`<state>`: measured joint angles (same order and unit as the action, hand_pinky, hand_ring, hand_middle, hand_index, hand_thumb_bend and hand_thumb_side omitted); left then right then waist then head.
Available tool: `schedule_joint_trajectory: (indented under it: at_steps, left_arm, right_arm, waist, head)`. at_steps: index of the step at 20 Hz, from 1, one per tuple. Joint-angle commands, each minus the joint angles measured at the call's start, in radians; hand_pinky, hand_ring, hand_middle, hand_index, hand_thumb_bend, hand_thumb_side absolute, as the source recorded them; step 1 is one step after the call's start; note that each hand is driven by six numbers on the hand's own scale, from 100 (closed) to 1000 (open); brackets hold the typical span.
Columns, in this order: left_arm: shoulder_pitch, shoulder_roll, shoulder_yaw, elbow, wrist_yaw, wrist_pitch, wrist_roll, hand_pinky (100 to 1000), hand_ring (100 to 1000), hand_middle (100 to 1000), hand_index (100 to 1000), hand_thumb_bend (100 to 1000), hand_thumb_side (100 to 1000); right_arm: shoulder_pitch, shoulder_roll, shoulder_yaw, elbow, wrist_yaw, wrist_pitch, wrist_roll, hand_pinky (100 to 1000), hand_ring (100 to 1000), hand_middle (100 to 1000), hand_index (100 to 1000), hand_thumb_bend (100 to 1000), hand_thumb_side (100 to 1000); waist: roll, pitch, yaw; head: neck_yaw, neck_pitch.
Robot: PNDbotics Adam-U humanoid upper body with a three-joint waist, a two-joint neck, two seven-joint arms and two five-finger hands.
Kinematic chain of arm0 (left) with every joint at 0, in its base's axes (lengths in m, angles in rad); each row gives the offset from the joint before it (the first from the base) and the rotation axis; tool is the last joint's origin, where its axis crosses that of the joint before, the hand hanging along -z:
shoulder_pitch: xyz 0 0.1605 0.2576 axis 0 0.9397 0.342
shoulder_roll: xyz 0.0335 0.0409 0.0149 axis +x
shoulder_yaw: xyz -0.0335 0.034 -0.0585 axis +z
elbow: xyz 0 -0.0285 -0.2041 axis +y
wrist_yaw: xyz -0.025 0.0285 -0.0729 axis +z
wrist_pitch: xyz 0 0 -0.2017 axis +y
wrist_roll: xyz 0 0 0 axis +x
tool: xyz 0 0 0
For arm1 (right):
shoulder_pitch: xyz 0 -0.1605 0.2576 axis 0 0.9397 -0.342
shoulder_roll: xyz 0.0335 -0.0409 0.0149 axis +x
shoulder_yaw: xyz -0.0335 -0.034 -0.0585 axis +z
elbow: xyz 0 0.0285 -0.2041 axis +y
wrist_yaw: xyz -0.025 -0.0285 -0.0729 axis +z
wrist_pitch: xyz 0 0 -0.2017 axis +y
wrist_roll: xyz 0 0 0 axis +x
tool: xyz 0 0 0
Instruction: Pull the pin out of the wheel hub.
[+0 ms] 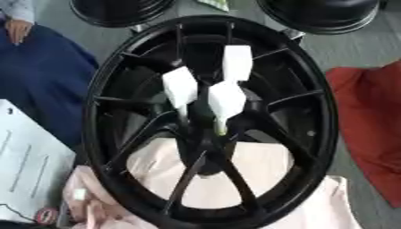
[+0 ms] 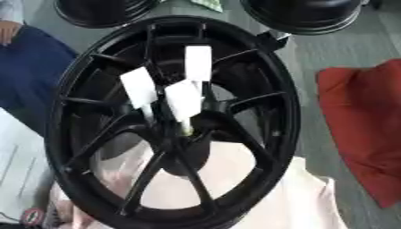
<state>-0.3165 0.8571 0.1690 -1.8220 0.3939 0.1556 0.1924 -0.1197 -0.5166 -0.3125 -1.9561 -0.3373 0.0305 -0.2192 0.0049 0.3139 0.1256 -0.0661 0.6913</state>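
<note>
White pieces on pegs stand out against the black metal. Three of them are bunched over the hub's centre, and whatever else is around them is lost, black on black. I cannot tell whether a robot hand is there, or, if one is, which arm it belongs to, how far it is closed, or whether it has hold of anything.

Just below the lowest white piece is a small pale yellow-green thing. I take it for the pin point(image 1: 222, 130). It sits at the middle of the wheel hub point(image 1: 312, 132), where the spokes meet. Whether a hand touches it I cannot tell.

The hub lies flat on a pink cloth point(image 1: 262, 167). A blue cloth point(image 1: 43, 85) is to its left, a red cloth point(image 1: 368, 120) to its right, and a white sheet point(image 1: 23, 165) at lower left. Two more black wheels point(image 1: 117, 10) sit at the far edge.

Judgement: this is before the grasp-and-extract step, and the pin is not yet out.

Notes for doing it well:
- Confirm contact on opposite sides of the pin before any lift.
- Pull along the pin's own axis. A sideways pull may jam it in its bore.
- The hub rests on soft cloth and may tilt or ride up with the pin, so I lift slowly and watch the rim.
- Keep the hand clear of the spokes on the way up.
</note>
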Motion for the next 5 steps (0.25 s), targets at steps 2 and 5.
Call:
schedule_joint_trajectory:
  at_steps: [2, 5]
  left_arm:
    - [0.006, -0.140, 0.008, -0.151, -0.014, 0.015, 0.107, 643, 663, 594, 750, 573, 429]
    - [0.030, -0.268, 0.003, -0.175, -0.049, -0.006, 0.148, 640, 653, 584, 747, 577, 423]
  right_arm:
    - [-0.018, -0.036, 0.001, -0.025, 0.006, -0.011, 0.005, 764, 746, 683, 762, 100, 727]
    - [-0.026, -0.031, 0.004, -0.026, 0.005, -0.014, 0.008, 764, 744, 680, 759, 100, 727]
  waist:
    - [-0.005, -0.015, -0.005]
    - [-0.012, -0.009, -0.007]
  head:
    - [0.010, -0.019]
    - [0.015, -0.026]
